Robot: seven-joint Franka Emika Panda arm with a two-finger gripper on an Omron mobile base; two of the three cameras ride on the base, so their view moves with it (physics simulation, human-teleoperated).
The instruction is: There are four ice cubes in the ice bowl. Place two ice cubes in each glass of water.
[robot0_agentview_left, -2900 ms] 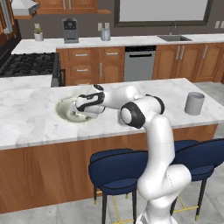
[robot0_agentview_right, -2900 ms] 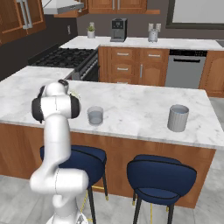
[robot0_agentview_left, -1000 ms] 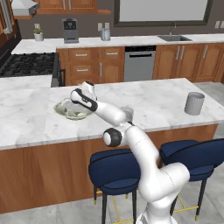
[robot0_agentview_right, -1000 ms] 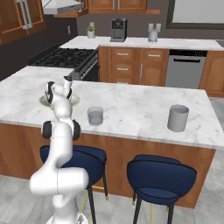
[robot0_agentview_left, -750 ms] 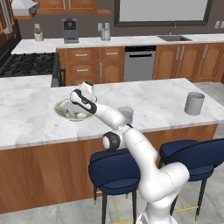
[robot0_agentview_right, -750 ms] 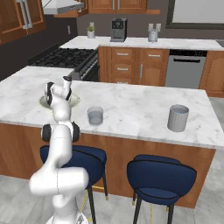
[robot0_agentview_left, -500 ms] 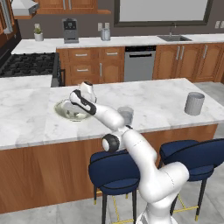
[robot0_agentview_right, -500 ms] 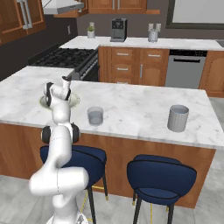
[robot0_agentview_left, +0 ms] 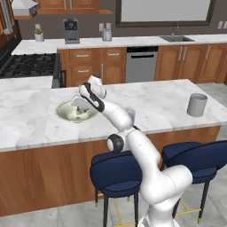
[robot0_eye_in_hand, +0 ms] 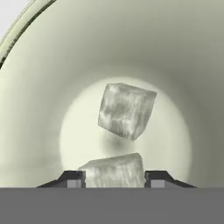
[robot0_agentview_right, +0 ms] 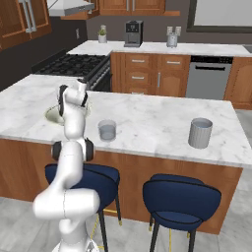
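My gripper [robot0_eye_in_hand: 113,178] reaches down into the ice bowl [robot0_agentview_left: 62,111], a wide cream-green dish on the left of the marble island, also seen past the arm as the ice bowl [robot0_agentview_right: 51,114]. Its jaws are shut on a whitish ice cube [robot0_eye_in_hand: 111,170] above the bowl's bottom, one dark fingertip pressed to each side. A second ice cube [robot0_eye_in_hand: 126,110] lies loose just beyond it, tilted on an edge. One glass of water [robot0_agentview_right: 107,130] stands near the island's middle, partly hidden behind my arm in the left base view. The other glass [robot0_agentview_right: 200,132] stands far right.
The marble island's front edge [robot0_agentview_left: 53,144] runs above two blue stools [robot0_agentview_right: 177,197]. A stove [robot0_agentview_right: 74,64] and a back counter with a coffee machine [robot0_agentview_left: 71,31] lie beyond the island, well away from my arm.
The jaws have shut on the near ice cube inside the bowl. The arm has stayed over the bowl with its elbow now lower.
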